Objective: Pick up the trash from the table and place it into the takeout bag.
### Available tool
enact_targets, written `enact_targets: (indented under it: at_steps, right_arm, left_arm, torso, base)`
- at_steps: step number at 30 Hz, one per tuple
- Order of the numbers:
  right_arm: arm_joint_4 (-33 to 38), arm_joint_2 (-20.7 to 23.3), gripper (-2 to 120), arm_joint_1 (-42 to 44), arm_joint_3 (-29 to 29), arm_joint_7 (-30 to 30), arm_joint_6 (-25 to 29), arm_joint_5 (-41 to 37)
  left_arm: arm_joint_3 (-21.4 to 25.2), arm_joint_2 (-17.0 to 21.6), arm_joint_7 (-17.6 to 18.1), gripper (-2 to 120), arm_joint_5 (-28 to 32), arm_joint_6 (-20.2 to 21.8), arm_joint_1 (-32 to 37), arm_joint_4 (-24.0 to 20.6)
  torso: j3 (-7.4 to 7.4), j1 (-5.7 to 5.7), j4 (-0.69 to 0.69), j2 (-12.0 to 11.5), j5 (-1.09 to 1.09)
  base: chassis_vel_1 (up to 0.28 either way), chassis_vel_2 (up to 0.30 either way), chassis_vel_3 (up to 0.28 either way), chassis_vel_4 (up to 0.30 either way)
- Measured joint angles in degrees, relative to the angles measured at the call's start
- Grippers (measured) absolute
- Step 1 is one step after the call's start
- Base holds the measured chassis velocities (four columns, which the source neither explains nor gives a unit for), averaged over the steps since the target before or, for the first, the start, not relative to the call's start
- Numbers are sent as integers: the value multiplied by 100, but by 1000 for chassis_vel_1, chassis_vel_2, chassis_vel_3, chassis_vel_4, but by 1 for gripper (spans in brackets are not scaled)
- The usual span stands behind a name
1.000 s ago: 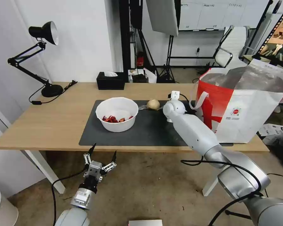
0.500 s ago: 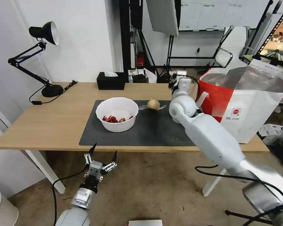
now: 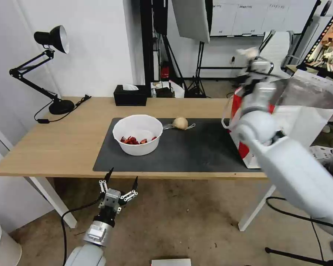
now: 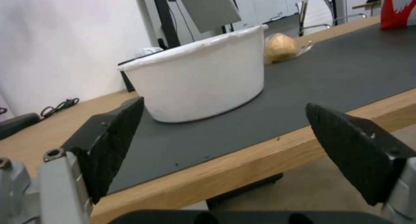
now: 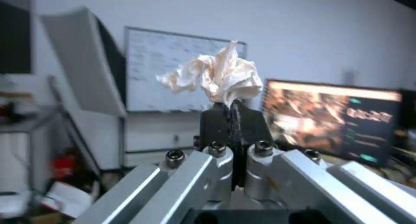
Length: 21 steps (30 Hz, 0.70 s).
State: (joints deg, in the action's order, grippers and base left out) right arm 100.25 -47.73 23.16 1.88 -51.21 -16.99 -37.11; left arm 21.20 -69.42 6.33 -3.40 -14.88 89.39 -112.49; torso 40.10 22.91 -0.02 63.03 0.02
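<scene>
My right gripper [image 5: 232,108] is shut on a crumpled white napkin [image 5: 216,76], held up in the air. In the head view that gripper [image 3: 252,59] is raised above the rear left rim of the white-and-red takeout bag [image 3: 299,111], with the napkin [image 3: 246,53] at its tip. A white bowl [image 3: 137,133] with red scraps and a beige lump [image 3: 180,122] sit on the dark mat [image 3: 188,151] of the table [image 3: 63,144]. My left gripper [image 3: 119,183] hangs open in front of the table's front edge, facing the bowl [image 4: 199,84] and the lump [image 4: 280,47].
A black tissue box [image 3: 130,95] stands at the table's back edge and a black desk lamp [image 3: 51,66] at its back left. Light stands, a chair and a monitor fill the room behind. The mat between the lump and the bag is bare.
My right arm has lifted off the mat beside the lump and swung up and to the right, carrying the napkin to above the bag. The left arm has stayed put.
</scene>
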Motion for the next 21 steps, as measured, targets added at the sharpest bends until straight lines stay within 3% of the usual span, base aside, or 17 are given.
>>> enact_targets:
  at_steps: [3, 5, 9, 21]
  right_arm:
    - [53, 166, 0, 34, 74, -215, -266, -441]
    - [73, 384, 1, 100, 132, -375, -843, -859]
    - [200, 540, 15, 204, 296, -394, -1421, -1278]
    - [505, 650, 56, 364, 414, -326, -1473, -1701]
  left_arm:
    - [-17, -9, 0, 100, 0, 2, 11, 0]
    - [-33, -24, 0, 100, -47, 20, 49, -59]
    - [-32, -28, -19, 100, -136, 44, 104, -148]
    - [19, -69, -20, 100, -169, 70, 199, -233]
  torso:
    - [0, 0, 0, 0, 0]
    - [0, 0, 3, 0, -1]
    - [0, 0, 0, 0, -1]
    - [0, 0, 2, 0, -2]
  base:
    - [0, 0, 0, 0]
    - [0, 0, 0, 0]
    - [0, 0, 0, 0]
    - [0, 0, 0, 0]
